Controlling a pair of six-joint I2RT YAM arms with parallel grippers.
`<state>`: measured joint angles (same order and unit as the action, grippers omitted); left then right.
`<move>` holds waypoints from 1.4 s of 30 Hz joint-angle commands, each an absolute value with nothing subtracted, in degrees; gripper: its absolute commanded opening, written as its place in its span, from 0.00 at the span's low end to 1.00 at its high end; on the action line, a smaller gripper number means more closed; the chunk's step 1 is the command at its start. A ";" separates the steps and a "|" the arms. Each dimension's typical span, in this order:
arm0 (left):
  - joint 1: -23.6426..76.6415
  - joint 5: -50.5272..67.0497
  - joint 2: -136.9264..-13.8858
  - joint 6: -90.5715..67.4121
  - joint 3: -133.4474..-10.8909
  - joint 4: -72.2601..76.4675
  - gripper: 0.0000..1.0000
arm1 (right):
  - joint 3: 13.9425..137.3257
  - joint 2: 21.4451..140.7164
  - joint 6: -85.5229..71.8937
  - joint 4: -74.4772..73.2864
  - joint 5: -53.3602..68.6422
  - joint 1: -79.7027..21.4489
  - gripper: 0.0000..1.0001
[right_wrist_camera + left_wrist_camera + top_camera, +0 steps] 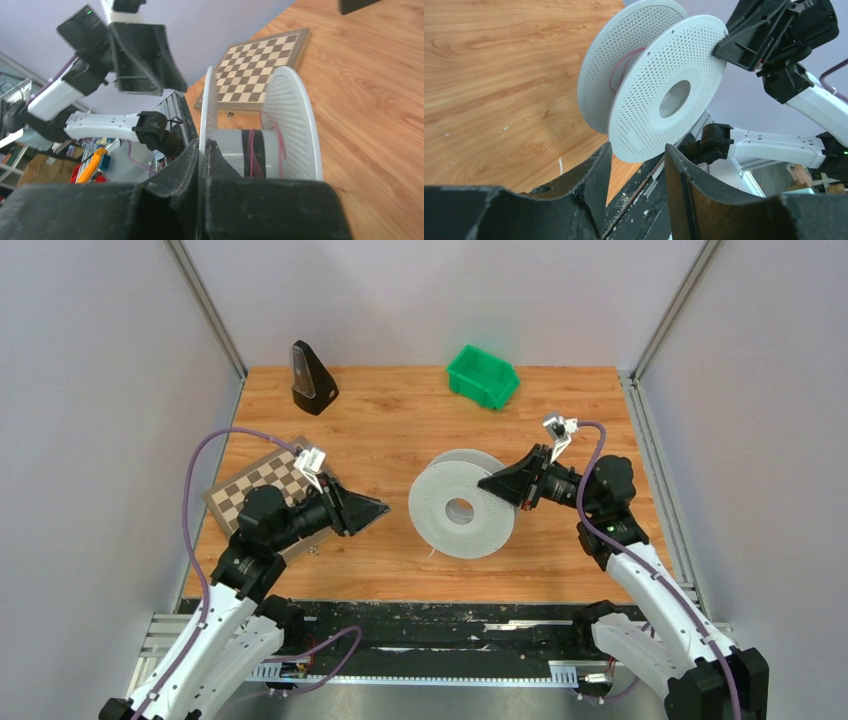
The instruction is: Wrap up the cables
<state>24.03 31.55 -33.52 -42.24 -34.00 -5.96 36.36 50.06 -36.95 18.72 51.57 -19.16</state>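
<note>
The right gripper (486, 483) pinches just 1 disc of the grey perforated plastic reel (462, 505), tilted in the air over the centre of the wooden table (380, 410), with the left gripper (381, 508) open to its left, so the reel may pivot, slackening its thin pinkish strand (256, 150).

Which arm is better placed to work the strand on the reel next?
Probably left: the left gripper is open and free, facing the grey perforated plastic reel, while the right gripper is shut on its disc rim. The thin pinkish strand sits between the discs.

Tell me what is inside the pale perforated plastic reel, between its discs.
The reel holds a grey hub with a few loops of thin pinkish strand; the hub's underside is hidden.
</note>
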 commanded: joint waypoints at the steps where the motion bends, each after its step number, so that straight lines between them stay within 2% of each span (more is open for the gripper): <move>1: 24.23 28.45 -30.90 -37.47 -34.26 -9.21 0.51 | 37.31 51.26 -37.08 23.90 49.72 -16.95 0.00; 11: 24.26 19.96 -29.65 -23.58 -36.86 -17.94 0.53 | 36.47 57.81 -38.06 24.85 48.69 -12.36 0.00; 18: 24.26 16.35 -28.63 -14.69 -35.13 -20.62 0.56 | 37.18 67.96 -41.55 31.61 46.44 -9.94 0.00; 24: 24.25 14.24 -28.25 -12.51 -34.44 -21.58 0.56 | 37.99 79.74 -50.37 45.27 47.93 -6.76 0.00; 31: 24.26 13.33 -26.14 -10.99 -33.13 -20.68 0.56 | 41.93 90.32 -52.24 48.54 48.16 -4.74 0.00; 42: 24.21 12.85 -24.14 -10.44 -32.81 -19.59 0.60 | 42.94 107.39 -62.95 66.34 49.05 -2.77 0.02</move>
